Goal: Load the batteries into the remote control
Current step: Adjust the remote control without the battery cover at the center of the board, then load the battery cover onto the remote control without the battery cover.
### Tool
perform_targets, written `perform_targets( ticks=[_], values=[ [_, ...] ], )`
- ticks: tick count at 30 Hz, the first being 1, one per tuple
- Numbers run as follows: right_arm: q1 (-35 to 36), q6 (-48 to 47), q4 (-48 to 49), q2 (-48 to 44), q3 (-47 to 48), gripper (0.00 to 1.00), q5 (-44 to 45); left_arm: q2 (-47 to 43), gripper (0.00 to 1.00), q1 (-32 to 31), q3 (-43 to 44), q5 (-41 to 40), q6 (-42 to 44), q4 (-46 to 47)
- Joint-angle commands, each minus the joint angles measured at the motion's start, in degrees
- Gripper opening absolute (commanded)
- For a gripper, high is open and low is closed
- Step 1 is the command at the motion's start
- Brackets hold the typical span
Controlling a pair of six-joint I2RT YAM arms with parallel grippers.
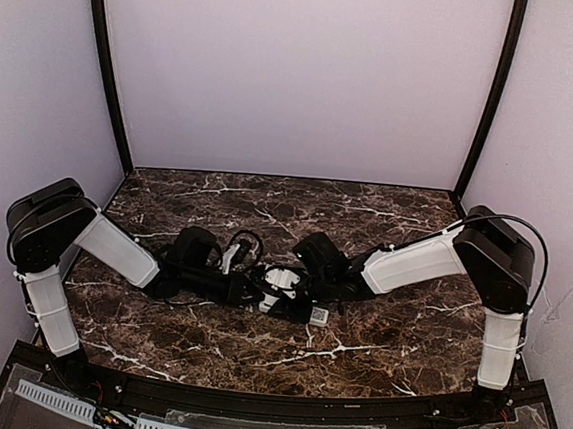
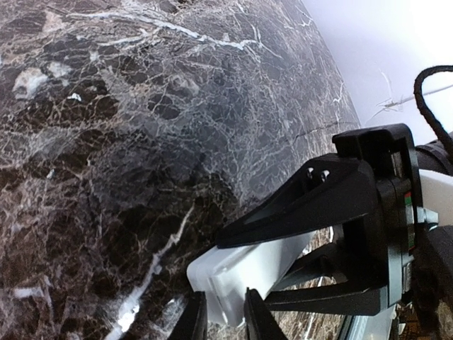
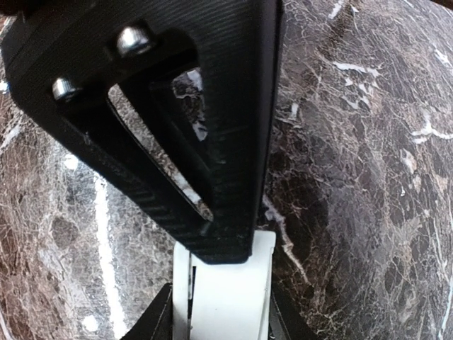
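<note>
A: Whereabouts of the remote control (image 1: 281, 278)?
B: Middle of the worktop (image 1: 376, 343), with left fingers (image 2: 192, 320) and right fingers (image 3: 157, 322) each closed narrowly on an end.
A: Handling?
B: Probably light, stiff, slippery; hold its long edges.

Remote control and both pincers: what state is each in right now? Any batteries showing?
remote control: held between the two pincers.
right pincer: shut on the remote control.
left pincer: fingers flank the remote's end; firm grip cannot be told.
batteries: none visible in any view.
small white piece: lying on the table by the right arm.
</note>
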Motion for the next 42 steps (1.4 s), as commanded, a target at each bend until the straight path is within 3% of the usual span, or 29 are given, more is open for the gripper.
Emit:
perform_targets(
  ticks=[1,16,20,26,28,31,36,42],
  values=[
    [-0.1,1.1,1.2,-0.5,-1.5,0.35,3.6,0.4,0.17,-0.3,1.1,0.1,0.6,-3.0],
    [0.0,1.4,2.3,-0.9,-2.1,0.36,2.5,1.9,0.13,-0.7,3.9,-0.9,2.1,-8.4],
    [0.0,1.9,2.0,-1.0,-1.9,0.55,3.1,2.0,0.13,-1.4,5.5,-2.6,3.8,-12.4],
    [-0.3,4.6,2.7,-5.1,-3.9,0.71,3.8,2.1,0.15,-1.8,6.5,-4.1,4.9,-15.8],
    [-0.8,5.7,2.9,-6.9,-4.6,0.83,3.5,2.1,0.16,-1.9,6.8,-4.7,5.2,-17.0],
    [-1.7,7.0,3.1,-9.9,-5.6,0.87,2.5,2.4,0.16,-2.2,7.5,-5.2,5.8,-18.2],
    [-4.4,8.8,3.4,-14.5,-8.1,0.81,-1.0,2.3,0.17,-2.8,8.5,-6.9,6.9,-20.8],
    [-6.7,10.7,1.8,-13.3,-8.0,0.43,-4.5,2.0,0.18,-2.9,9.0,-7.6,7.0,-21.6]
  ],
)
